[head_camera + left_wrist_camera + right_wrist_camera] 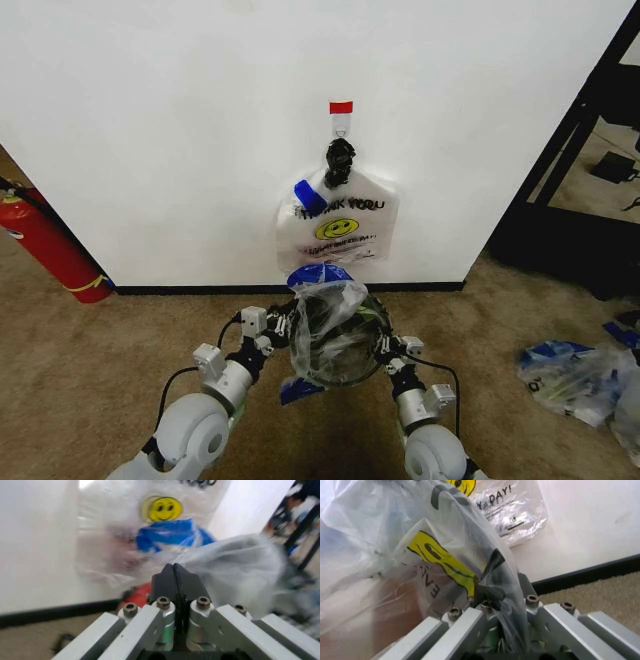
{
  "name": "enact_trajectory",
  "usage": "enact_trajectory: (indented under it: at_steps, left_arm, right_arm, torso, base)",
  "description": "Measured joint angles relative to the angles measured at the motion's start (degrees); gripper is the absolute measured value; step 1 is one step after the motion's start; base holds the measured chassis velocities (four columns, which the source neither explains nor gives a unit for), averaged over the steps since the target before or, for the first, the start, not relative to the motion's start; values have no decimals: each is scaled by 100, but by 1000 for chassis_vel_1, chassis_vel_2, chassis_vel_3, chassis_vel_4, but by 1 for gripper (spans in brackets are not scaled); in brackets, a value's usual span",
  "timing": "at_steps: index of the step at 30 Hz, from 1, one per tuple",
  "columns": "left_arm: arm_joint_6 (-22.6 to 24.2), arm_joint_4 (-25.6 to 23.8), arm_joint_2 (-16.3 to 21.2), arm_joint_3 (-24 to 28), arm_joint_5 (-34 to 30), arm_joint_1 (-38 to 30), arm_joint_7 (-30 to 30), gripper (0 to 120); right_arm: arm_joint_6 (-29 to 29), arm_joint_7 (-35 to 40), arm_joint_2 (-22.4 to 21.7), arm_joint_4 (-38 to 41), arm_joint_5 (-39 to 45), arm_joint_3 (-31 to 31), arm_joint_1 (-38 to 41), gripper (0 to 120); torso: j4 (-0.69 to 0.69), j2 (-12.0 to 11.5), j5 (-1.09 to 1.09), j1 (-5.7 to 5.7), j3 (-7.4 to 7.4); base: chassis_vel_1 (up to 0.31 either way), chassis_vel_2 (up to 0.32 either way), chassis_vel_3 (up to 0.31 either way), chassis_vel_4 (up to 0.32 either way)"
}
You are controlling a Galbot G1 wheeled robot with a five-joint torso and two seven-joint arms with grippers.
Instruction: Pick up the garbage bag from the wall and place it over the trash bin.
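**Bag held over the bin from both sides**

On the left, the left gripper (pixel 283 325) sits at the rim of the trash bin (pixel 340 362), its black fingers (pixel 175 583) pressed together; the left wrist view suggests a fold of the garbage bag (pixel 325 310) lies against them, though I cannot be sure film is actually caught between them. Holding at the rim on each flank probably keeps the bag's mouth spread across the opening rather than letting it slump to one side.

The garbage bag itself sits bunched on top of and partly inside the bin, its long axis roughly upright, with a blue tape patch (pixel 318 274) at its top end nearest the wall (pixel 180 120) and its body drooping down into the mesh. Behind it the white smiley bag (pixel 338 226) hangs from the red-topped hook (pixel 341 113) (not the bag being handled).

On the right, the right gripper (pixel 386 345) is at the opposite rim, its fingers (pixel 496 588) clamped on clear film draped over them.
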Motion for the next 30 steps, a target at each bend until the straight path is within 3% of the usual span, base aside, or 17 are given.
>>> enact_trajectory:
  at_steps: [7,16,20,24,30]
  left_arm:
    - [-513,621,164,-67,1227,-197,339,0]
    - [-848,971,85,-87,1655,-325,458,0]
    - [-855,871,72,-182,1581,-245,320,0]
    - [-784,486,-8,-262,1123,-100,115,0]
    - [-502,-13,-113,-313,-9,-123,-128,20]
  right_arm:
    - [-166,-5,-91,438,774,-6,-105,0]
    - [-299,-56,-129,814,1102,-71,-238,0]
    - [-290,-65,-116,786,1011,-62,-220,0]
    - [-172,-132,-72,543,739,-21,-159,0]
    - [284,-784,-38,-23,100,33,-115,0]
  torso:
    - [0,0,-1,0,0]
    - [-1,0,-1,0,0]
    - [0,0,0,0,0]
    - [0,0,0,0,0]
    - [0,0,0,0,0]
  base:
    - [0,0,0,0]
    - [0,0,0,0]
    - [0,0,0,0]
    - [0,0,0,0]
    - [0,0,0,0]
